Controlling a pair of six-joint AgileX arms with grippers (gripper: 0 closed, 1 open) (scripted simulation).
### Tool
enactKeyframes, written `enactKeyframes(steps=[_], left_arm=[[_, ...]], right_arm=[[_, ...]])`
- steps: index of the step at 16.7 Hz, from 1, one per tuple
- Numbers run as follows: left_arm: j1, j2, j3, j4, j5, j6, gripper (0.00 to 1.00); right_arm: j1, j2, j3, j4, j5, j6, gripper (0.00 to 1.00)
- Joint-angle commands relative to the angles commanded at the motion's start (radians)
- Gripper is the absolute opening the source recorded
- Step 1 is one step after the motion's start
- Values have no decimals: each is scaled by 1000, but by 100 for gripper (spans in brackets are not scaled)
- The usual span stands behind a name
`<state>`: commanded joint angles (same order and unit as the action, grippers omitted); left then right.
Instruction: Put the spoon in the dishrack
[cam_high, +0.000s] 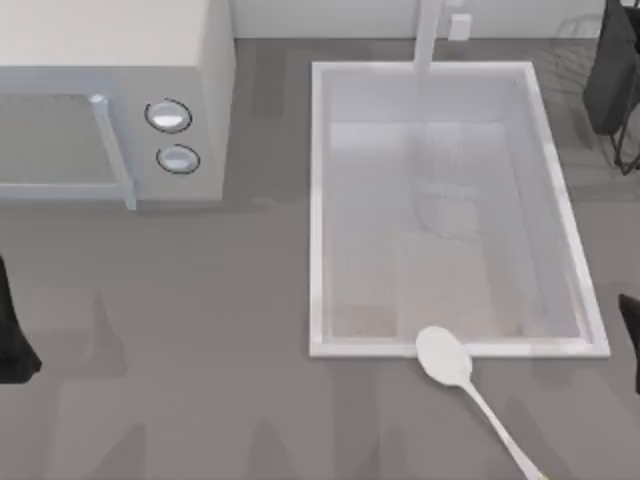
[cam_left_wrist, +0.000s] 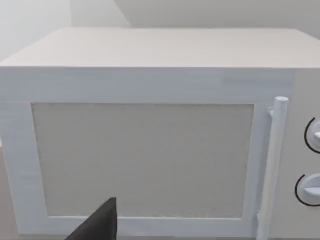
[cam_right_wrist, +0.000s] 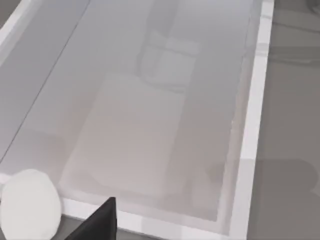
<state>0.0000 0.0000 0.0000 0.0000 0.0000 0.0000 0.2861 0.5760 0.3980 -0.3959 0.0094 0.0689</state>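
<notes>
The white spoon (cam_high: 447, 360) lies on the grey counter near the front. Its oval bowl touches the front rim of the white sink basin (cam_high: 318, 200), and its thin handle runs toward the front right edge of the top view. The right wrist view catches the spoon's bowl (cam_right_wrist: 27, 202) beside the basin's rim (cam_right_wrist: 250, 150). The dishrack (cam_high: 612, 75), a black upright panel with thin dark wire bars, stands at the far right corner, partly cut off. My left gripper (cam_high: 10, 340) is parked at the left edge. My right gripper (cam_high: 632, 330) sits at the right edge, right of the spoon.
A white microwave (cam_high: 120, 60) with two round knobs stands at the back left; the left wrist view faces its door (cam_left_wrist: 142, 160). A white faucet (cam_high: 428, 35) rises behind the basin. Open grey counter lies between the microwave and the front edge.
</notes>
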Motion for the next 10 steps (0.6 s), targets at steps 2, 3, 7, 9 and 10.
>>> enactKeyframes(steps=[2,3,7,9,10], left_arm=[[0,0,0,0,0,0,100],[0,0,0,0,0,0,100],[0,0,0,0,0,0,100],[0,0,0,0,0,0,100],[0,0,0,0,0,0,100]], right_arm=[[84,200,113,-122,1,24,100],[125,296,169,-183,1,35,100],[277,619,378,-402,3,75,100],[339,749,467,-489,7,89,100],[366,806,505,-525,10,95,100]])
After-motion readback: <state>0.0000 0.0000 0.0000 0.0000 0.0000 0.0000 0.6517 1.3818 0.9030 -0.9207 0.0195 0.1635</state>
